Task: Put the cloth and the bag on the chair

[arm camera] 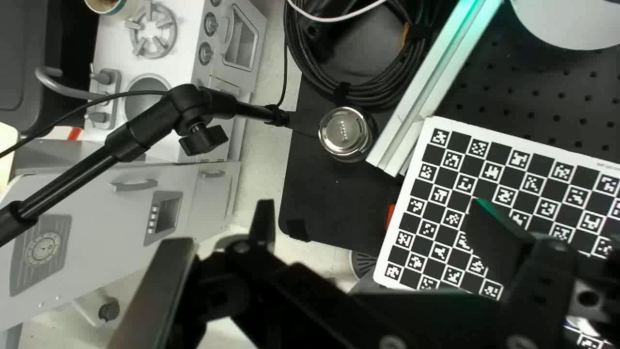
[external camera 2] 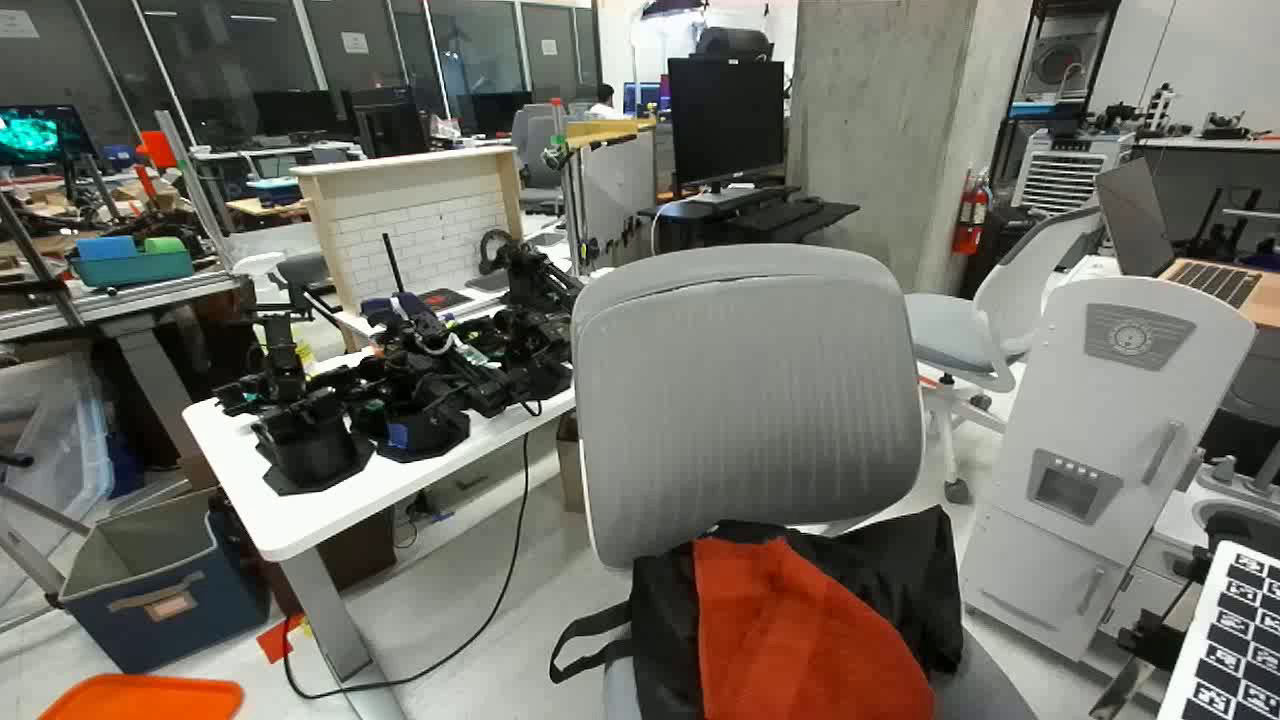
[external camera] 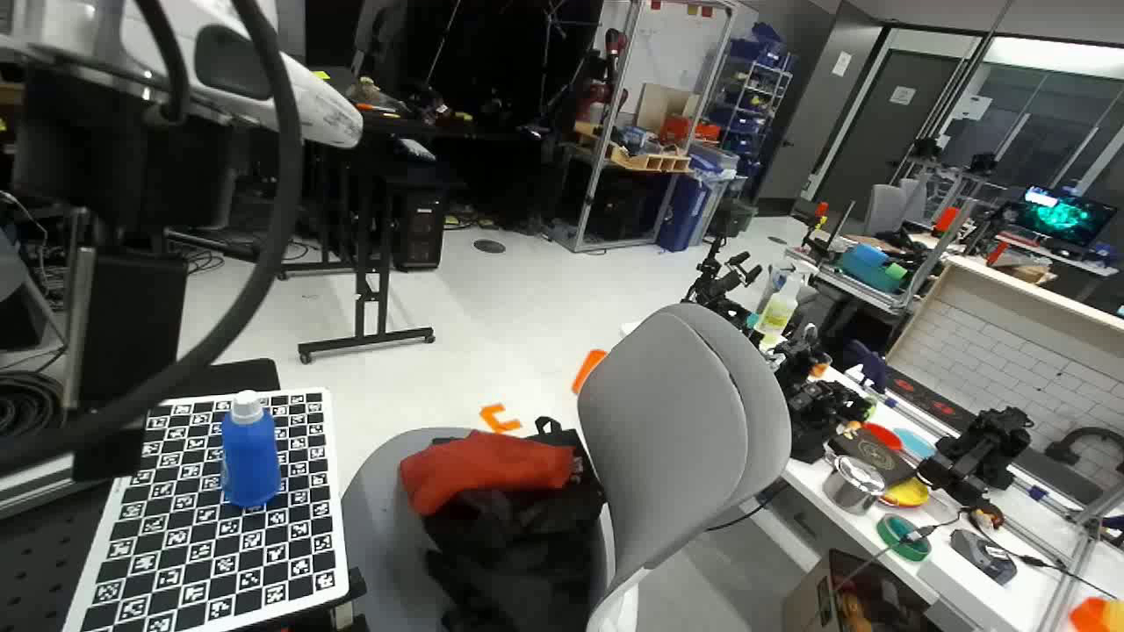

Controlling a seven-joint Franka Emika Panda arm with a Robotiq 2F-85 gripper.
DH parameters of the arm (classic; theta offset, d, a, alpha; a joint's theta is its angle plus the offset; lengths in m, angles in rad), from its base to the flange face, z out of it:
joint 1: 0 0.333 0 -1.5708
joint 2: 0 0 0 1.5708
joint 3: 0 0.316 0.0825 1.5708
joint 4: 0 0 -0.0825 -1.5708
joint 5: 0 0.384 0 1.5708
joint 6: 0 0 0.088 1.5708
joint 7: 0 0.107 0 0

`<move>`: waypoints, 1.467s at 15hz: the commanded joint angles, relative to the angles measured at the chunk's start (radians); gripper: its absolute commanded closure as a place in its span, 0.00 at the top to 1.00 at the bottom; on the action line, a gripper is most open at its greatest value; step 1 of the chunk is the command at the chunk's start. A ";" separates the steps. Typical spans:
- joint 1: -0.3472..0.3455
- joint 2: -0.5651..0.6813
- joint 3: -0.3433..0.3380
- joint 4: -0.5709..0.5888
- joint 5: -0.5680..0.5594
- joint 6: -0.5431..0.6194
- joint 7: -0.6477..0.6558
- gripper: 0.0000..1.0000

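Note:
The orange-red cloth (external camera: 492, 465) lies on top of the black bag (external camera: 536, 544) on the seat of the grey chair (external camera: 676, 404). The same stack shows in an exterior view with the cloth (external camera 2: 790, 630) draped over the bag (external camera 2: 900, 580), against the chair's backrest (external camera 2: 750, 400). A bag strap hangs off the side of the seat there. My gripper (arm camera: 373, 213) is open and empty in the wrist view, its fingers wide apart, with the checkered board behind one finger. Cloth and bag are out of the wrist view. The arm is at the upper left of an exterior view, apart from the chair.
A checkered board (external camera: 338, 500) beside the chair carries a blue bottle (external camera: 250, 456). A white table (external camera 2: 300, 530) with black robot arms stands behind the chair. The wrist view shows a black stand arm (arm camera: 145, 126), a metal-lidded container (arm camera: 344, 131) and coiled cable (arm camera: 310, 72).

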 commanded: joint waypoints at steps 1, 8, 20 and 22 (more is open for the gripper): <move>0.026 -0.001 -0.022 0.003 -0.013 -0.009 0.014 1.00; 0.051 0.086 -0.019 0.056 0.009 0.050 0.053 1.00; 0.078 0.462 0.018 0.218 0.077 0.593 0.229 1.00; 0.083 0.557 0.030 0.278 0.102 0.636 0.254 1.00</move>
